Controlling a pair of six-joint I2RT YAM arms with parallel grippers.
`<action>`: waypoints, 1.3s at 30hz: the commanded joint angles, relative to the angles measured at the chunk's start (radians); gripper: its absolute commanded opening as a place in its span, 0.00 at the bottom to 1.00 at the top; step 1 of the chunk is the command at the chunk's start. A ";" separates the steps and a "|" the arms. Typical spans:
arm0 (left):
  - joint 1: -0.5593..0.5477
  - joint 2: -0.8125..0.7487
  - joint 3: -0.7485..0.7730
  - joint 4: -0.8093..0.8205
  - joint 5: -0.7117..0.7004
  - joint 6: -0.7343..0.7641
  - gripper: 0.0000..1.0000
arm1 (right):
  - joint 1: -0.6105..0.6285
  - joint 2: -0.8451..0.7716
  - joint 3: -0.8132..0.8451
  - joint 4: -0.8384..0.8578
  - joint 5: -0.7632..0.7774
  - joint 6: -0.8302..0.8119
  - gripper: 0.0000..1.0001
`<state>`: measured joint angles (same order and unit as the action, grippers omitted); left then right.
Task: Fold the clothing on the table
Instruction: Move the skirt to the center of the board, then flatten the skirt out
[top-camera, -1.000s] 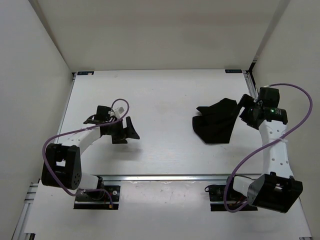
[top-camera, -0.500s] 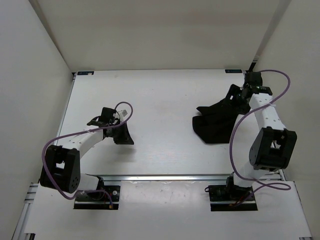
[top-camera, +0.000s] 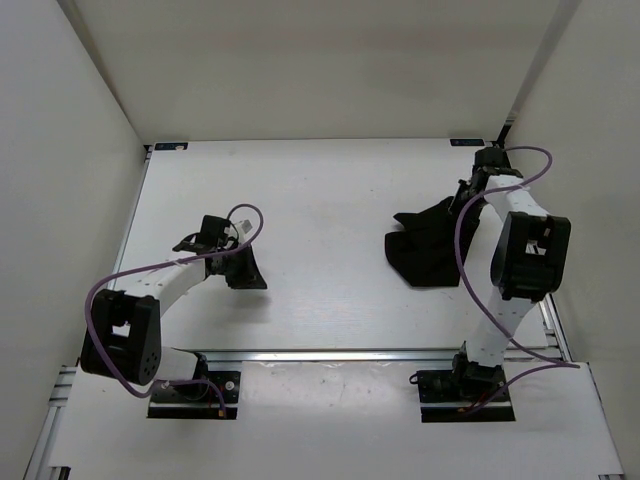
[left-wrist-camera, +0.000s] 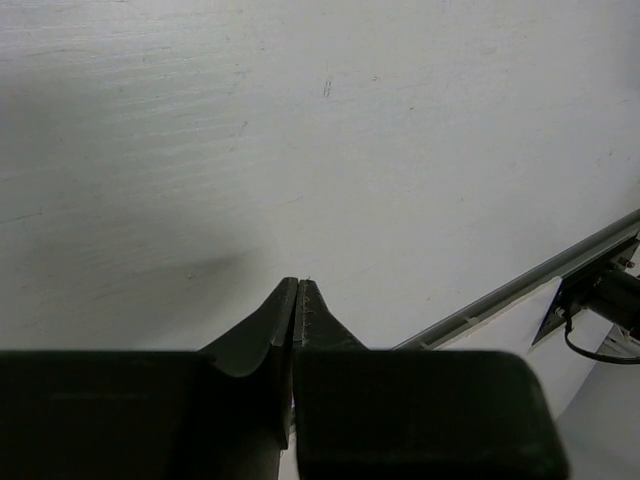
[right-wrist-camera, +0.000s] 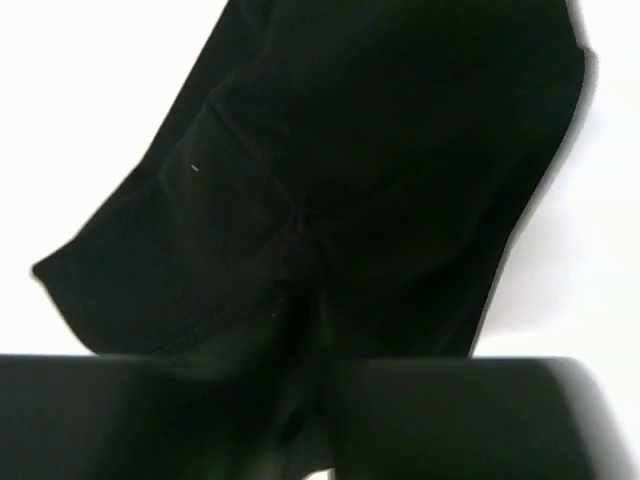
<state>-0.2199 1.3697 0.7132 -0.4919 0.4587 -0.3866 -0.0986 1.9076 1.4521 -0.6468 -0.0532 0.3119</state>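
0 folds are recorded; the clothing (top-camera: 430, 250) is found bunched at the right of the table (top-camera: 320, 180); the left gripper (left-wrist-camera: 298, 292) is closed on nothing; the right gripper (top-camera: 466, 197) is placed at its far edge, opening not discernible, perhaps pinching.

White left arm (top-camera: 175, 280) and right arm (top-camera: 492, 325), black joints (top-camera: 120, 340), looping purple cables (top-camera: 105, 280), black left end effector (left-wrist-camera: 298, 290)

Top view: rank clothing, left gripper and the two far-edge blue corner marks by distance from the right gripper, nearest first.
1. clothing: on the right side, its far corner right at the right gripper.
2. right blue mark: far right corner, just beyond the gripper.
3. left gripper: across on the left side.
4. left blue mark: far left corner.
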 joint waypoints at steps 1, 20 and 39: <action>0.014 0.002 0.003 0.021 0.034 -0.006 0.12 | 0.026 0.027 0.099 -0.022 -0.037 -0.007 0.02; 0.033 0.017 -0.044 0.045 0.024 -0.021 0.07 | 0.487 -0.740 -0.354 -0.298 -0.045 0.050 0.76; -0.013 0.288 0.331 0.257 -0.014 -0.149 0.40 | 0.577 -0.282 -0.107 -0.076 -0.163 0.075 0.54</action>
<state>-0.2493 1.6184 0.9527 -0.3302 0.4503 -0.4988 0.4244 1.6272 1.2644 -0.7357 -0.1535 0.3599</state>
